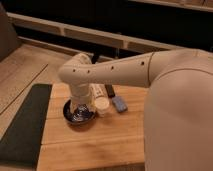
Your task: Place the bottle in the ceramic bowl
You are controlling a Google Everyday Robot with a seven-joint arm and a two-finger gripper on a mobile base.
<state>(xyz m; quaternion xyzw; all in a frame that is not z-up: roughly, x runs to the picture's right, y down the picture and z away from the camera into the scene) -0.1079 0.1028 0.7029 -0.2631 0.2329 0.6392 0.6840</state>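
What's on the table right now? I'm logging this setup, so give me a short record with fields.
bowl: dark, on the wooden table, left of the cup
gripper: low over the bowl
bottle: whitish, behind the cup, beside the arm, not in the bowl
block: blue-grey, right of the cup
mat: dark, along the table's left side

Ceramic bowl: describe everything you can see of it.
The ceramic bowl is round, shallow and glossy dark, with a shiny reflective inside. It sits upright on the wooden table, near its left side. The gripper hangs right above it, and the arm hides its rear part. A short cream cup stands close by its right rim; contact cannot be told.
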